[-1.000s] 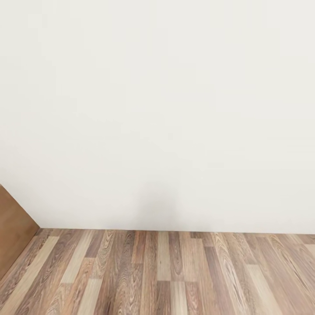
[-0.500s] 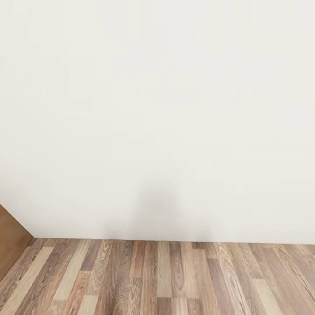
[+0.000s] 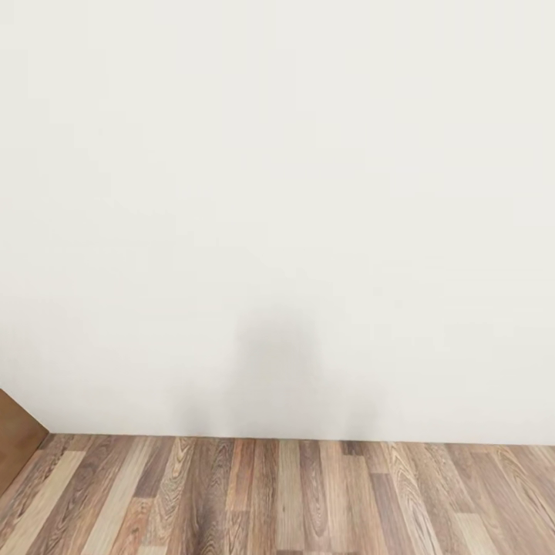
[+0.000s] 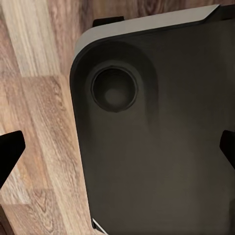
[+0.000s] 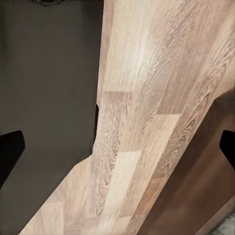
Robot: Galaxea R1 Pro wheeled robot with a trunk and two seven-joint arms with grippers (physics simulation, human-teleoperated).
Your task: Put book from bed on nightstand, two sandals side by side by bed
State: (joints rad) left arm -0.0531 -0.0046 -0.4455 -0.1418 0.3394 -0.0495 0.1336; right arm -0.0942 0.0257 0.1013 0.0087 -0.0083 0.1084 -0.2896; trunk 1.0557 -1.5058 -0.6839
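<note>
1. My head view faces a white wall (image 3: 277, 193) above a strip of wood-plank floor (image 3: 308, 501) along the bottom; a brown wooden edge (image 3: 14, 432) sits at lower left.
2. My left end effector (image 4: 117, 149) is spread wide, empty, over my dark base (image 4: 161, 147).
3. My right end effector (image 5: 117, 147) is likewise wide, over the floor.
4. Book, bed, nightstand and sandals are out of sight.

Wood-plank floor (image 3: 308, 493) meets white wall (image 3: 277, 193); apparently bare.
</note>
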